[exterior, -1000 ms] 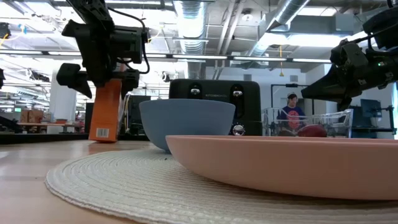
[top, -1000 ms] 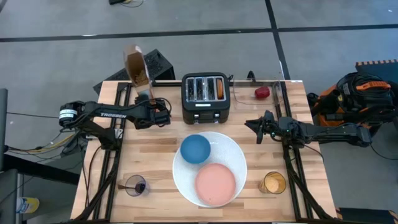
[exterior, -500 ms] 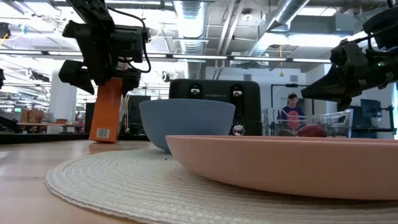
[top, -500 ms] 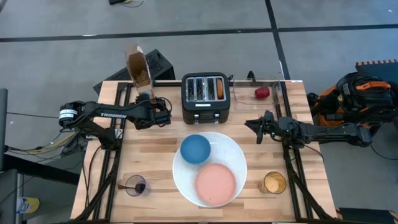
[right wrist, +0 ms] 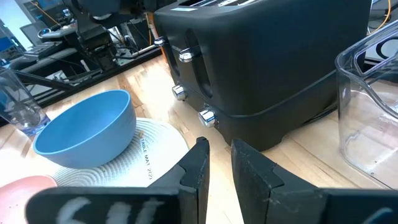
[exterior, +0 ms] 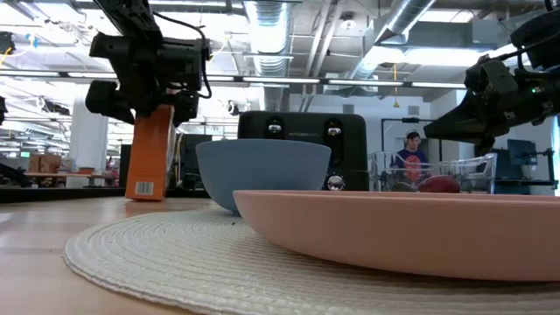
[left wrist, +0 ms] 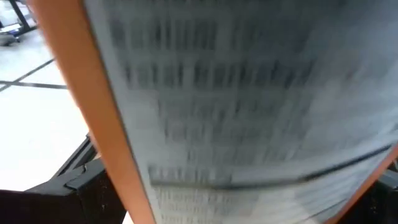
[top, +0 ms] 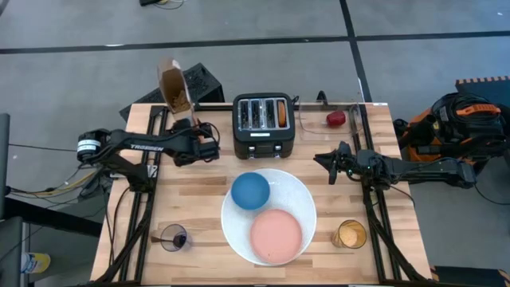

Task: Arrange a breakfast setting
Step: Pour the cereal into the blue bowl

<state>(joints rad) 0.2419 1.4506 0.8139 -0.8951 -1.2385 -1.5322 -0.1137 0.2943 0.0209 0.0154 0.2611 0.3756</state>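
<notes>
Change: since a second ago the left gripper (top: 209, 144) has crept slightly toward the cereal box (top: 177, 89); everything else sits as it was.
Wine glass (top: 174, 237): on the bench's (top: 195, 191) near left corner, well clear of both grippers, dark liquid in it.
Left gripper: at the back left of the bench, right at the foot of the cereal box; its wrist camera is filled by the box's printed side. Whether its fingers are apart or clamped on the box, I cannot tell.
Cereal box: orange, top open, brown cereal (top: 182, 100) showing inside; it stands just behind the left gripper.
Toaster (top: 264, 125): black, four slots, just to the right of the left gripper; a bagel half (top: 283, 113) sits in its rightmost slot.
Blue bowl (top: 251, 191): on the white plate's (top: 300, 194) back left part, between the two grippers and nearer the front.
Pink plate (top: 276, 236): on the white plate's front right part, beside the bowl.
Right gripper (top: 322, 162): hovering just off the white plate's right rim, pointing toward the toaster's front corner; fingers (right wrist: 196, 163) slightly apart, holding nothing.
Red fruit (top: 335, 119): in a clear container (top: 351, 119) at the back right, behind the right gripper.
Amber glass (top: 350, 234): near the front right edge, in front of the right arm.
</notes>
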